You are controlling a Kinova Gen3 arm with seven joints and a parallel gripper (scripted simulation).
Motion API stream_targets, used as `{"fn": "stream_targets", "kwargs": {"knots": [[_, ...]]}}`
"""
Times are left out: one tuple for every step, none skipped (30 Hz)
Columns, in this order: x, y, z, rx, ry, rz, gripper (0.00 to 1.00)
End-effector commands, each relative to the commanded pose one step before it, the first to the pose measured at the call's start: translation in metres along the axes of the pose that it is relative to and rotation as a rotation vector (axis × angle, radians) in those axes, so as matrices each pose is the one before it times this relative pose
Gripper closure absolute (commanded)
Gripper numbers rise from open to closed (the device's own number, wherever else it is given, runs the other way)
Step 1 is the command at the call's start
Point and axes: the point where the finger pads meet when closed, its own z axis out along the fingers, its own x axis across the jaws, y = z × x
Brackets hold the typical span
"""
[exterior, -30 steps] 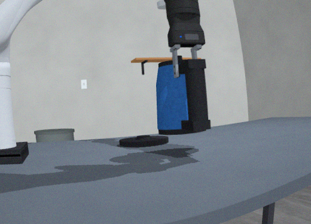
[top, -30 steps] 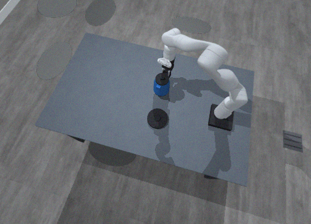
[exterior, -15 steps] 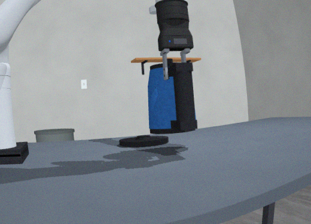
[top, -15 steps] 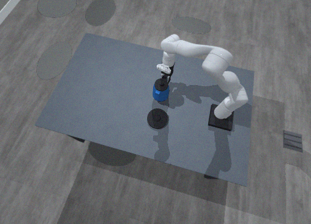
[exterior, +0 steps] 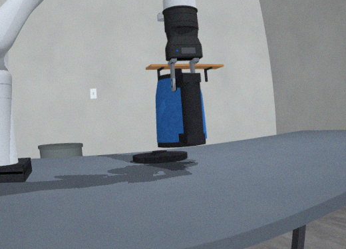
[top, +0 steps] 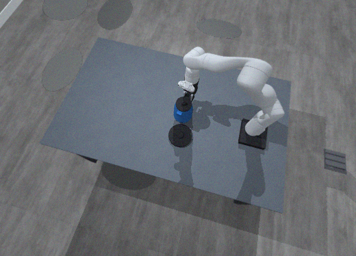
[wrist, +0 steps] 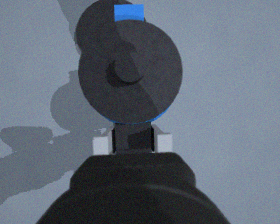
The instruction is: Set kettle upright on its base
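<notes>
Kettle (top: 183, 115) (exterior: 169, 112) (wrist: 155, 92) is up off the desk (top: 120, 108) (exterior: 199, 198) (wrist: 235, 75), near upright, my fingers (top: 193, 98) (exterior: 173, 82) closed on its black handle (exterior: 192, 108) (wrist: 132, 137)! And the base (top: 175, 139) (exterior: 160, 157) (wrist: 92, 30)? Beyond the kettle from me, peeking out upper left in the wrist view, stud (top: 181, 135) (exterior: 159, 152) up. So, onward and slightly left, I judge, before any lowering. My wrist points down, arm arching back to its mount.

Smooth white rounded arm segments (top: 226, 63) (exterior: 28, 5) w/ thin seam lines round the joints; sq. black base plate (top: 251, 144) (exterior: 28, 168). Black tapered gripper body w/ slim grey metal fingers (top: 190, 96) (exterior: 183, 74); small blue dot & grey rect. panel (exterior: 188, 50) on its housing.
</notes>
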Motion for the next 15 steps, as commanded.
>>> {"fn": "stream_targets", "kwargs": {"knots": [[-0.00350, -0.01576, -0.00211, 0.00340, 0.00377, -0.01809, 1.00], [-0.00105, -0.00332, 0.00000, 0.00000, 0.00000, 0.00000, 1.00], [-0.00101, -0.00329, 0.00000, 0.00000, 0.00000, 0.00000, 1.00], [-0.00103, -0.00326, 0.00000, 0.00000, 0.00000, 0.00000, 1.00], [-0.00102, -0.00323, 0.00000, 0.00000, 0.00000, 0.00000, 1.00], [-0.00099, -0.00320, 0.00000, 0.00000, 0.00000, 0.00000, 1.00], [-0.00101, -0.00316, 0.00000, 0.00000, 0.00000, 0.00000, 1.00], [-0.00098, -0.00313, 0.00000, 0.00000, 0.00000, 0.00000, 1.00], [0.00000, 0.00000, 0.00000, 0.00000, 0.00000, 0.00000, 1.00], [0.00000, 0.00000, 0.00000, 0.00000, 0.00000, 0.00000, 1.00], [-0.00096, -0.00309, 0.00000, 0.00000, 0.00000, 0.00000, 1.00], [-0.00097, -0.00305, 0.00000, 0.00000, 0.00000, 0.00000, 1.00], [-0.00094, -0.00301, 0.00000, 0.00000, 0.00000, 0.00000, 1.00], [-0.00092, -0.00297, 0.00000, 0.00000, 0.00000, 0.00000, 1.00], [-0.00092, -0.00291, 0.00000, 0.00000, 0.00000, 0.00000, 1.00]]}}
